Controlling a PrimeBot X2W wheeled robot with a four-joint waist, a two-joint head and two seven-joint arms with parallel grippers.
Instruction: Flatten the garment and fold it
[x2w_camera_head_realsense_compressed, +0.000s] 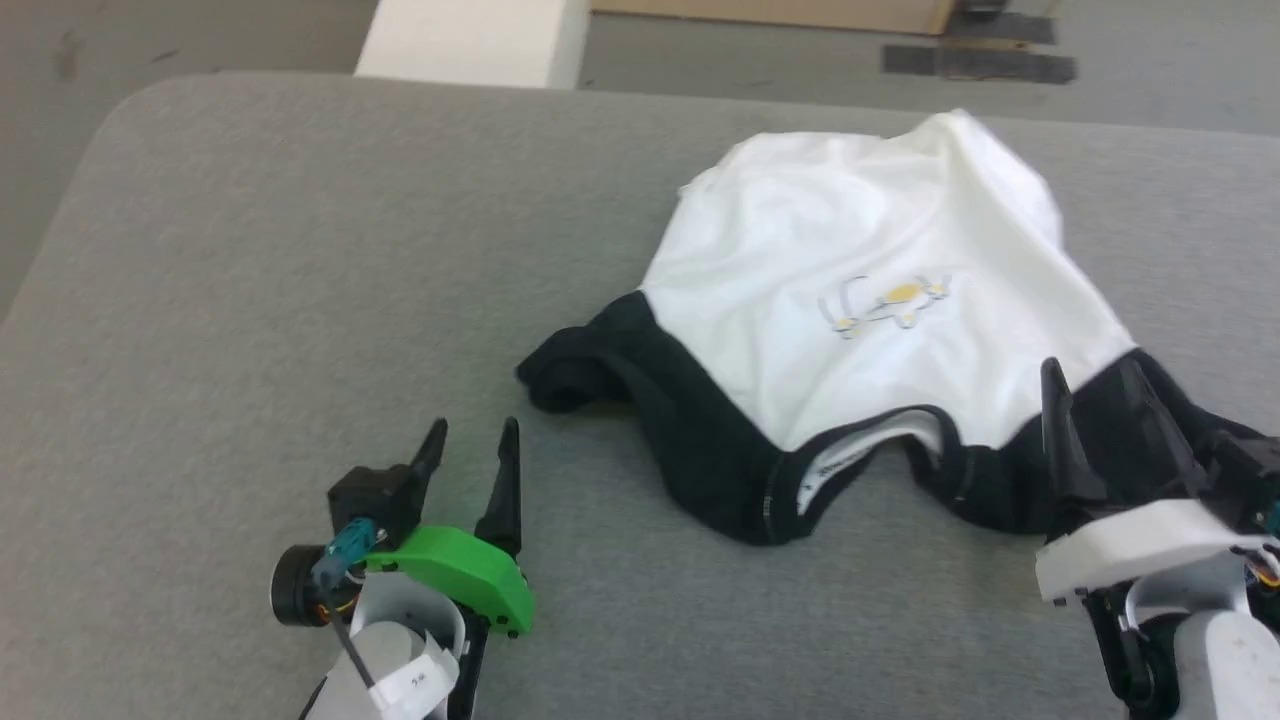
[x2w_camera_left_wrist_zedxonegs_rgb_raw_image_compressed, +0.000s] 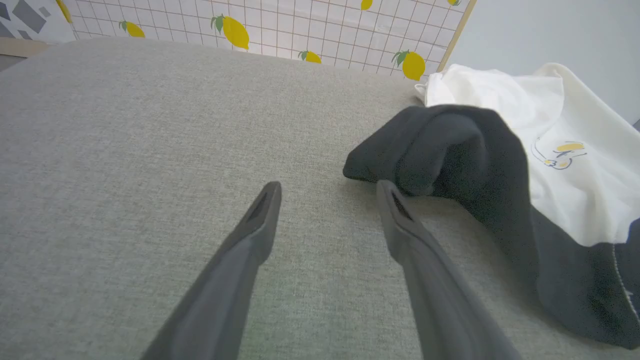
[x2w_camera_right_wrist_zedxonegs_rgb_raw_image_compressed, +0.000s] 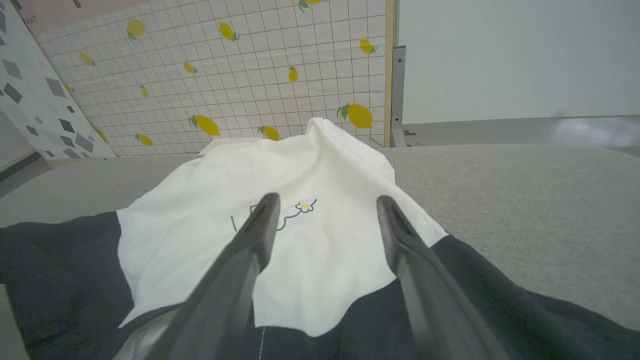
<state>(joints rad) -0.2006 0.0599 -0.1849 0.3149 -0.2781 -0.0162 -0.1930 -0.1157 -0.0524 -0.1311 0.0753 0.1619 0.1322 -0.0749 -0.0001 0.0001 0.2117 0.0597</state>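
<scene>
The garment (x2w_camera_head_realsense_compressed: 860, 300) lies front up on the right half of the grey padded table (x2w_camera_head_realsense_compressed: 250, 250), collar (x2w_camera_head_realsense_compressed: 790, 490) toward me and hem at the far side. It is rumpled rather than flat: the white body rises in soft folds, and the far corner stands up in a peak. The small yellow graphic (x2w_camera_head_realsense_compressed: 890, 300) sits in the middle of the chest. On my left side the black sleeve (x2w_camera_head_realsense_compressed: 570, 375) is bunched into a lump.

My left gripper (x2w_camera_head_realsense_compressed: 472, 432) is moving well above bare table just short of that lump, its 2 fingers spread wide with nothing between them. A strip of grey shows between the nearer fingertip and the sleeve in the head view.

My right gripper (x2w_camera_head_realsense_compressed: 1092, 385) is over the garment's other black shoulder. Its 2 fingers stand wide apart, pointing along the shirt toward the hem, and no cloth is pinched between them.

Beyond the table's far edge stand a panel printed with lemons (x2w_camera_right_wrist_zedxonegs_rgb_raw_image_compressed: 250, 75) and a white block (x2w_camera_head_realsense_compressed: 470, 35).
</scene>
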